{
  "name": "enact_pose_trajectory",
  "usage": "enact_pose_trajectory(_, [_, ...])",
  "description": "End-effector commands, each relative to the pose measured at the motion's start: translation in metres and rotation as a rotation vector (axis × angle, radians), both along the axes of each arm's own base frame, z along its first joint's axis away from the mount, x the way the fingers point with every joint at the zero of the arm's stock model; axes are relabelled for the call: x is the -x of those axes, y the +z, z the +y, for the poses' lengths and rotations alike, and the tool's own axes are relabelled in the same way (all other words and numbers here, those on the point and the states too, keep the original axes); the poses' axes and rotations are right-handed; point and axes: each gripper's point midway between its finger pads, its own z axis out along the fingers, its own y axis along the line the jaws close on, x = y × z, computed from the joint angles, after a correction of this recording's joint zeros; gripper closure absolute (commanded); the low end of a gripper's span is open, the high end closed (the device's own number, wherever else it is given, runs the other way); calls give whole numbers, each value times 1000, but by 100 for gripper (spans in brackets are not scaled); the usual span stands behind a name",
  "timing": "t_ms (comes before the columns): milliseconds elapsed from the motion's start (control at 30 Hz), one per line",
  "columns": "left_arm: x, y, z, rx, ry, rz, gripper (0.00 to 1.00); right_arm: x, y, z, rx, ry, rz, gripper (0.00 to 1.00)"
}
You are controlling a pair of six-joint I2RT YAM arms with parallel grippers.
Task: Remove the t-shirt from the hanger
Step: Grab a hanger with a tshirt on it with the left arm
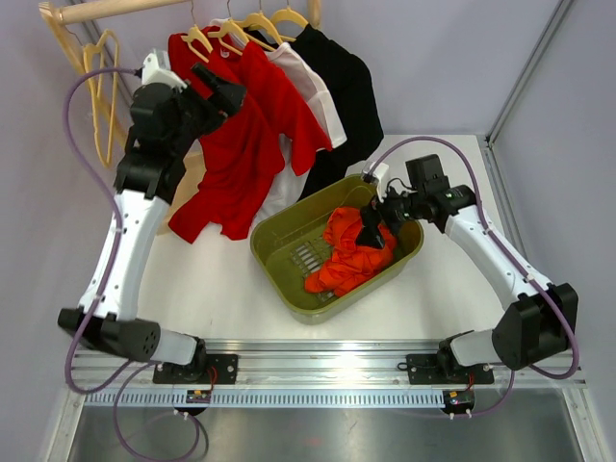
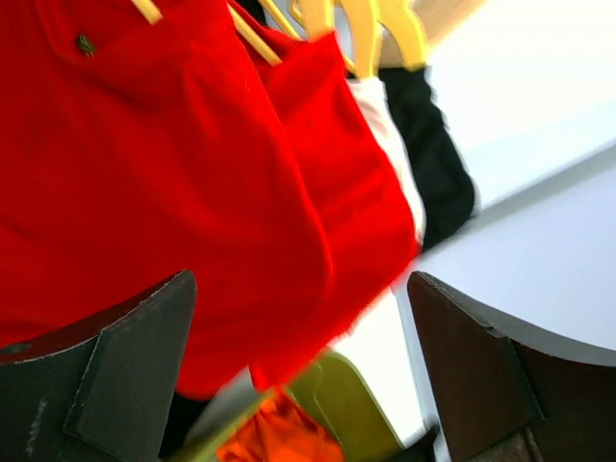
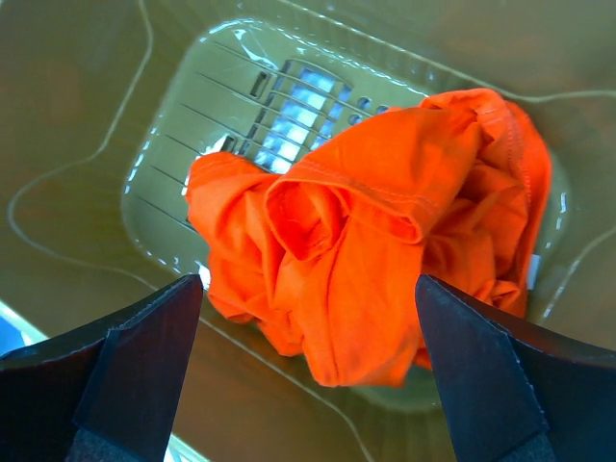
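Observation:
A red t-shirt [image 1: 243,144] hangs on a yellow hanger [image 1: 197,40] from the wooden rail; it fills the left wrist view [image 2: 164,183]. My left gripper [image 1: 223,93] is open, raised beside the shirt's shoulder, holding nothing [image 2: 300,318]. An orange t-shirt [image 1: 354,252] lies crumpled in the olive basket [image 1: 279,245]. My right gripper [image 1: 371,229] is open just above the orange shirt [image 3: 385,241], empty, jaws wide apart [image 3: 308,327].
A white shirt [image 1: 306,82] and a black shirt [image 1: 348,96] hang to the right of the red one on their own hangers. Empty yellow hangers [image 1: 101,96] hang at the rail's left. The basket stands mid-table [image 1: 212,289].

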Motion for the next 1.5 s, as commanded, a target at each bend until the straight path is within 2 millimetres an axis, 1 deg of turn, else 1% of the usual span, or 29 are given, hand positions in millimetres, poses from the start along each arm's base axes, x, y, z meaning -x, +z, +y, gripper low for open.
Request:
enact_pose_trajectory(0, [-25, 36, 13, -15, 112, -98, 6, 2, 17, 5, -81, 19, -63, 1])
enact_pose_trajectory(33, [-44, 20, 12, -34, 134, -55, 6, 4, 15, 4, -93, 19, -58, 1])
enact_pose_trajectory(67, [-45, 43, 14, -33, 147, -99, 7, 5, 14, 4, -98, 20, -55, 1])
enact_pose_trajectory(100, [-54, 40, 16, -45, 169, -85, 7, 5, 13, 3, -103, 19, -51, 1])
enact_pose_trajectory(133, [-68, 25, 14, -66, 177, -38, 7, 7, 12, 3, -113, 21, -46, 1])
enact_pose_trajectory(167, [-70, 38, 15, -74, 185, -62, 8, 7, 13, 3, -120, 21, -46, 0])
enact_pose_trajectory(200, [-74, 38, 14, -83, 189, -60, 8, 8, 12, 3, -124, 22, -39, 0])
enact_pose_trajectory(233, [-78, 37, 16, -94, 211, -53, 9, 10, 11, 3, -132, 27, -36, 1])
enact_pose_trajectory(267, [-89, 20, 15, -120, 215, -10, 10, 9, 11, 3, -134, 26, -35, 1])
enact_pose_trajectory(300, [-90, 29, 19, -122, 237, -25, 11, 9, 12, 3, -136, 26, -38, 1])
enact_pose_trajectory(367, [-98, 15, 19, -151, 246, 14, 13, 8, 11, 1, -137, 21, -36, 0])
enact_pose_trajectory(467, [-103, 3, 22, -182, 258, 44, 18, 9, 13, 0, -142, 20, -44, 1])
enact_pose_trajectory(500, [-104, -3, 22, -190, 262, 55, 21, 10, 11, -1, -142, 18, -39, 1])
enact_pose_trajectory(600, [-106, -7, 24, -208, 268, 62, 28, 9, 12, -3, -147, 17, -44, 1])
enact_pose_trajectory(633, [-106, -7, 25, -213, 271, 62, 32, 9, 12, -3, -148, 14, -41, 0])
enact_pose_trajectory(700, [-105, -7, 27, -229, 278, 63, 36, 10, 12, -3, -150, 16, -40, 1])
enact_pose_trajectory(833, [-102, -9, 30, -263, 281, 67, 49, 9, 13, -5, -153, 12, -44, 1])
enact_pose_trajectory(900, [-102, -11, 31, -282, 280, 71, 55, 8, 13, -6, -153, 8, -42, 0])
enact_pose_trajectory(933, [-100, -9, 32, -291, 281, 65, 60, 8, 12, -7, -153, 6, -40, 0])
enact_pose_trajectory(1067, [-98, -11, 33, -316, 276, 68, 69, 7, 14, -10, -158, -5, -45, 1])
enact_pose_trajectory(1133, [-97, -11, 35, -326, 274, 70, 72, 7, 15, -12, -163, -7, -47, 0])
enact_pose_trajectory(1167, [-93, -6, 37, -323, 275, 62, 80, 6, 15, -13, -164, -12, -44, 1])
enact_pose_trajectory(1200, [-92, -8, 37, -323, 267, 64, 86, 6, 15, -14, -165, -13, -42, 1])
enact_pose_trajectory(1267, [-88, -1, 40, -313, 266, 38, 100, 5, 15, -15, -168, -17, -44, 0])
enact_pose_trajectory(1300, [-80, 8, 41, -306, 263, 15, 100, 5, 16, -16, -170, -18, -45, 1])
enact_pose_trajectory(1333, [-78, 13, 43, -312, 262, -6, 100, 5, 15, -16, -170, -20, -43, 1])
enact_pose_trajectory(1400, [-66, 33, 46, -305, 259, -60, 100, 5, 17, -17, -175, -20, -47, 1])
enact_pose_trajectory(1467, [-60, 42, 50, -316, 260, -90, 100, 5, 17, -17, -177, -19, -47, 0])
